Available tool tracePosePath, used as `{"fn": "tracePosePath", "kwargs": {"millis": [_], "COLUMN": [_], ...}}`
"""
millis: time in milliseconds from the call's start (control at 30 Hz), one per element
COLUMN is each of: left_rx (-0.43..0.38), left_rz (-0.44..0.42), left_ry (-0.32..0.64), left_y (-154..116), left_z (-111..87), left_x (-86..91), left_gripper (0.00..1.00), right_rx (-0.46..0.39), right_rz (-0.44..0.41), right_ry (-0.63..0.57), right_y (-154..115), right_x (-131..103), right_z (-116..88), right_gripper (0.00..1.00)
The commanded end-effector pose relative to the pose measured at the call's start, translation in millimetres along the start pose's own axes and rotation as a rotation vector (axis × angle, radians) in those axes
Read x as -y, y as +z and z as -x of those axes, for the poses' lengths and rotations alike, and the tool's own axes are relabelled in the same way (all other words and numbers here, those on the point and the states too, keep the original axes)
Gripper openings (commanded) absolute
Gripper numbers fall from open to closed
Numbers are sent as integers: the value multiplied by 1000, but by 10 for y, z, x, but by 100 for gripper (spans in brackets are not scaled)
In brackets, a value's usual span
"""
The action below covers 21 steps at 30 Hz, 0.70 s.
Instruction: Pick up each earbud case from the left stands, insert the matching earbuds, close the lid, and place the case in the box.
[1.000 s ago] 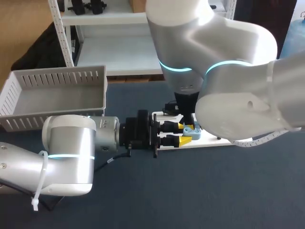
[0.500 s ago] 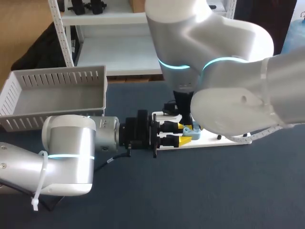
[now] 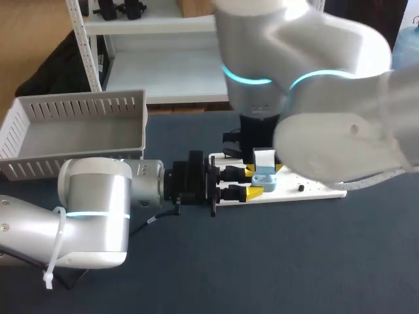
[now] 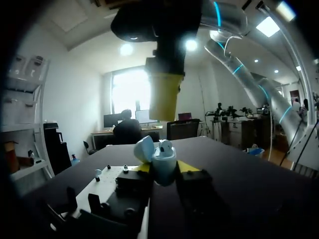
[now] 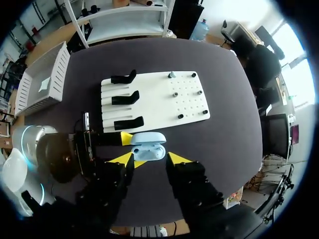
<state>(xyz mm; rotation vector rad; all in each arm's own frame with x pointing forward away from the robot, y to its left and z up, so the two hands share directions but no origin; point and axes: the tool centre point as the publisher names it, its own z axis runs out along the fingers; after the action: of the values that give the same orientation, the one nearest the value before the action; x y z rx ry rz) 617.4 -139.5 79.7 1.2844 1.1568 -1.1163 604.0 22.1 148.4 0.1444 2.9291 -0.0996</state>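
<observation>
I count one earbud case (image 5: 147,146), light blue with its lid up. In the left wrist view one white earbud (image 4: 166,146) shows in it; whether a second sits beside it I cannot tell. One white stand board (image 5: 159,102) lies on the tabletop (image 3: 294,261). It carries three black stands (image 5: 124,98) in a row and, as best I can make out, six small pegs (image 5: 175,93). There is one white slatted box (image 3: 78,106). My two arms give me two claws, the left claw (image 3: 255,183) and the right claw (image 5: 149,159). Each has two yellow tips, four in all.
</observation>
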Motion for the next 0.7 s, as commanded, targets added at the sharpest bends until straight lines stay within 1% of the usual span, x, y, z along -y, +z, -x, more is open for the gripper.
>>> {"fn": "tracePosePath", "kwargs": {"millis": [33,133,233,300,333,500,633,700], "left_rx": [0,0,0,0,0,0,0,0], "left_rz": [4,4,4,4,4,4,4,4], "left_ry": [1,1,1,1,1,1,1,1], "left_y": [12,12,12,12,12,12,12,12], "left_z": [-5,-5,-5,-5,-5,-5,-5,-5], "left_x": [2,2,2,2,2,2,2,2], "left_gripper": [0,0,0,0,0,0,0,0], "right_rx": [10,19,21,32,35,42,39,23], "right_rz": [189,243,310,354,366,371,349,335], "right_ry": [-21,2,-2,-16,-3,-3,-6,4], "right_y": [-129,-142,-133,-122,-113,-9,127,211], "right_x": [386,510,595,612,624,624,599,588], "right_z": [41,180,356,447,499,754,940,1034], "right_gripper": [40,41,42,43,44,45,45,45]}}
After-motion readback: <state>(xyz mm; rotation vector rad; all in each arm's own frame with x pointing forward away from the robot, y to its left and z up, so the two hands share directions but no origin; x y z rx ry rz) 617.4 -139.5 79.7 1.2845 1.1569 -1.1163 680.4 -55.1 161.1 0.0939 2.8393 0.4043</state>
